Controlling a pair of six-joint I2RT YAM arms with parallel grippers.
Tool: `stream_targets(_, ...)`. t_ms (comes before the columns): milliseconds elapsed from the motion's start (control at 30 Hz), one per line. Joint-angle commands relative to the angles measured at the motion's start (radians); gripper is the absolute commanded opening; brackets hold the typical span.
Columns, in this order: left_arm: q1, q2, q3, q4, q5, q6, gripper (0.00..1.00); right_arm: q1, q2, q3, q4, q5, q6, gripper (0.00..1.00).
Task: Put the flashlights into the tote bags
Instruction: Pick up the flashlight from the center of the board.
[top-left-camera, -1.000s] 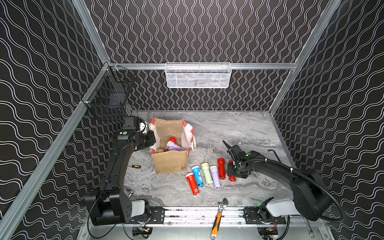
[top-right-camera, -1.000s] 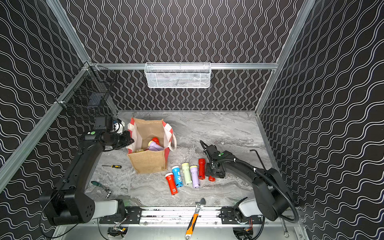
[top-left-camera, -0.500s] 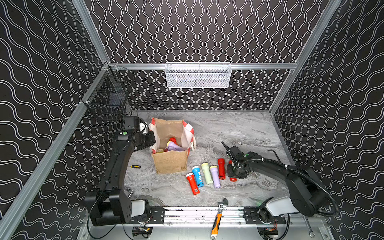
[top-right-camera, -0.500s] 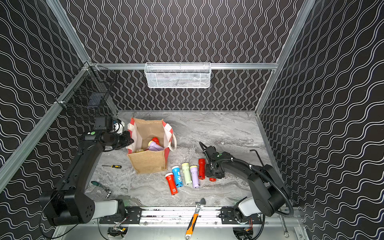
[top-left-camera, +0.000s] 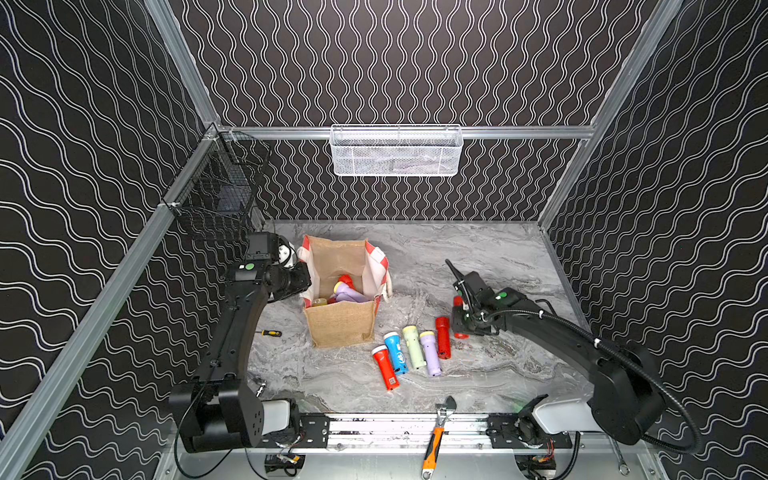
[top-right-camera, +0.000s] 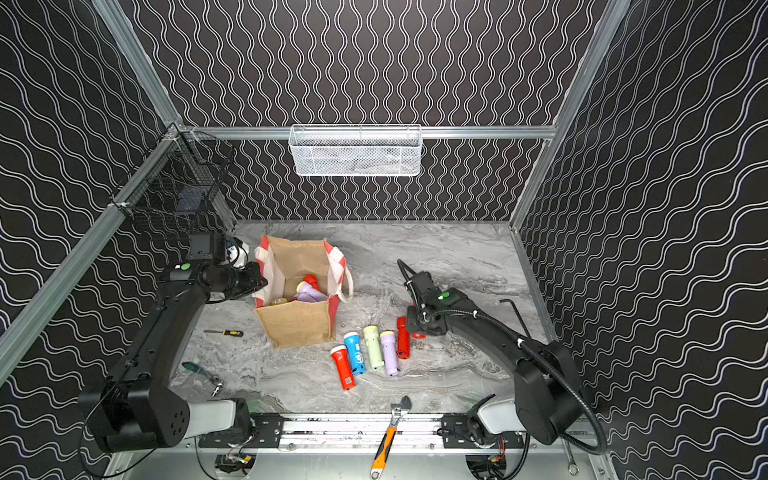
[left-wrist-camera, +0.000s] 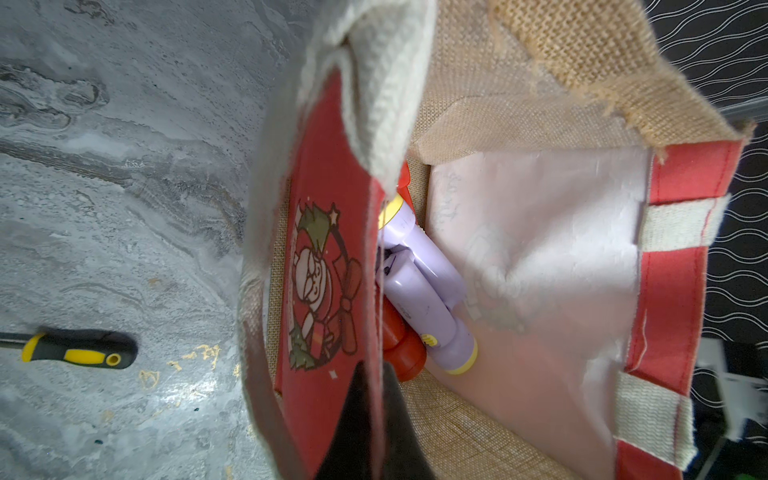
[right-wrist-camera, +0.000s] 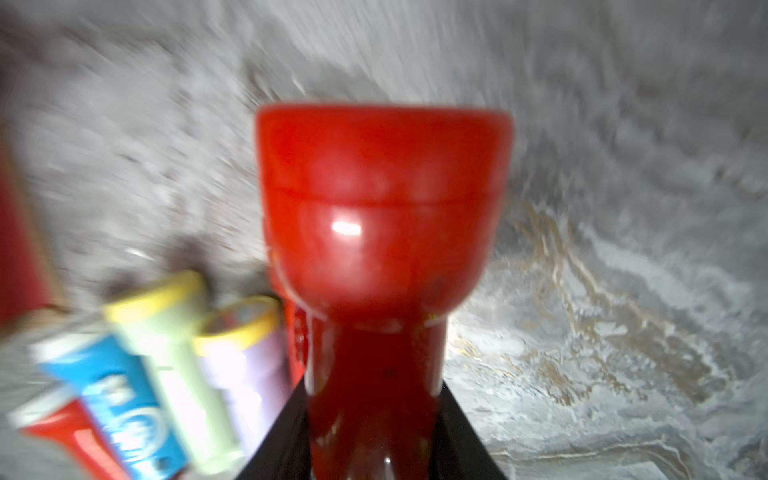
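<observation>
The right end effector (right-wrist-camera: 374, 440) was shut on a red flashlight (right-wrist-camera: 382, 208), just beside the other flashlights (top-left-camera: 413, 351) on the tabletop (top-left-camera: 478, 257). The left end effector (left-wrist-camera: 372, 419) pinched the bag (left-wrist-camera: 519, 257) wall. It should lift high over the rim

**CAMERA PLACEMENT: FOUR VIEWS**

Both top views look down from high at the front edge toward the back wall (top-left-camera: 395, 62), covering the whole tabletop (top-left-camera: 478, 257) (top-right-camera: 457, 249) with near-total overlap. Left wrist view: very close to the tote bag (left-wrist-camera: 540, 257), facing into its open mouth; it shares the screwdriver (left-wrist-camera: 79, 353) with the top views. Right wrist view: blurred, close, facing along the red flashlight (right-wrist-camera: 382, 208) toward the tabletop.
</observation>
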Motion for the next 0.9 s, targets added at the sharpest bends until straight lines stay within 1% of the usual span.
stream_targets(0, 0.002, -0.004, -0.001, 0.027, 0.006, 0.016, 0.03, 0.005, -0.004, 0.125, -0.031, -0.006, -0.028, 0.34)
stream_targets(167, 0.001, -0.001, -0.005, 0.025, 0.007, 0.02, 0.03, 0.051, 0.053, 0.35, -0.018, -0.081, -0.081, 0.34)
stream_targets(300, 0.002, -0.001, -0.003, 0.026, 0.001, 0.021, 0.03, 0.097, 0.105, 0.478, 0.03, -0.136, -0.086, 0.34)
stream_targets(500, 0.002, 0.013, -0.001, 0.028, 0.007, 0.019, 0.03, 0.186, 0.198, 0.606, 0.163, -0.187, -0.066, 0.34)
stream_targets(600, 0.001, 0.019, -0.005, 0.033, 0.007, 0.017, 0.02, 0.229, 0.257, 0.662, 0.242, -0.193, -0.064, 0.33)
stream_targets(667, 0.001, 0.024, -0.001, 0.029, 0.01, 0.018, 0.02, 0.244, 0.298, 0.69, 0.29, -0.206, -0.066, 0.33)
stream_targets(867, 0.003, 0.005, -0.012, 0.034, 0.009, 0.018, 0.02, 0.255, 0.472, 0.846, 0.262, -0.279, -0.071, 0.33)
